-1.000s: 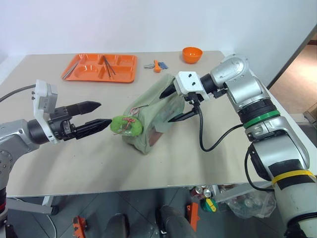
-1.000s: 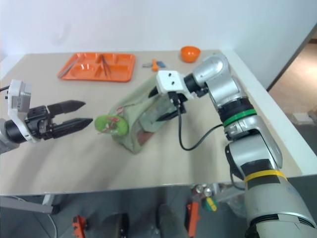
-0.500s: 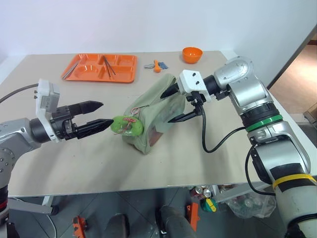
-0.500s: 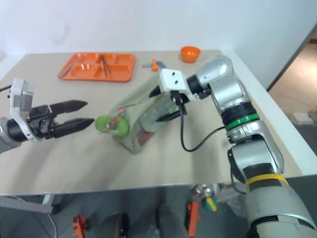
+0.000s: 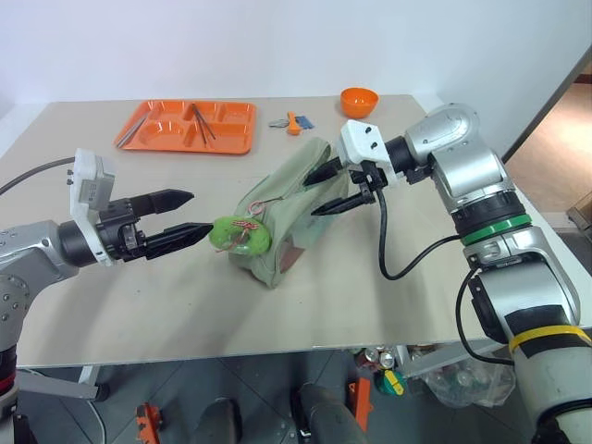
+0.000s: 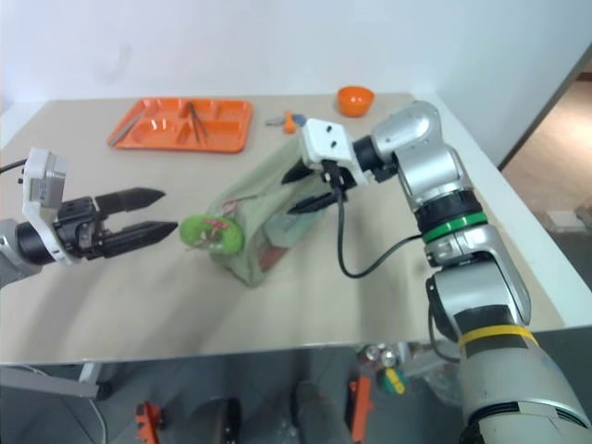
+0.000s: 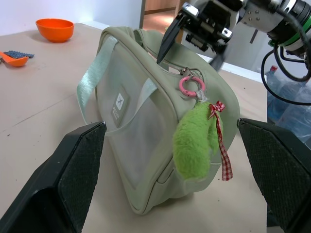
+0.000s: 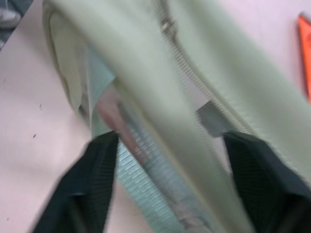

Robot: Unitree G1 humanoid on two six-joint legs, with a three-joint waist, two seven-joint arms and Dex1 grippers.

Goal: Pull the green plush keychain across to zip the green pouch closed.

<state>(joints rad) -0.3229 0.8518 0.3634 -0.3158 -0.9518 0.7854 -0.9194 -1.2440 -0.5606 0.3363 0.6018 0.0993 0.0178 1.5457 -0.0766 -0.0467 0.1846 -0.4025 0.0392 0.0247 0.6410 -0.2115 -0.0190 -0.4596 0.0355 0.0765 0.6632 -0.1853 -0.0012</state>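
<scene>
Two-arm zip closing, approach step. The green pouch [image 5: 282, 222] lies on the tabletop [image 5: 139, 296] between the arms, with the green plush keychain [image 5: 239, 235] hanging from a pink ring [image 7: 188, 86] at the end nearer the left arm. The left gripper [image 5: 180, 215] hovers level just beside the keychain, jaws wide and empty, not touching it. The right gripper [image 5: 331, 188] sits at the pouch's far end, one finger above and one below the fabric; its jaws are narrowed around that end, and whether they truly pinch it cannot be told.

Judged step: bracing the pouch while the keychain is not yet grasped. The next move likely calls for the left gripper to advance a little, close on the keychain or its ring, then draw it along the zipper line [image 8: 194, 73] while the right gripper holds the far end steady.

Containers: the orange tray [image 5: 188, 127] at the tabletop's far side holds a few thin utensils; the orange bowl [image 5: 359, 101] shows no visible contents; the pouch's contents cannot be made out.
</scene>
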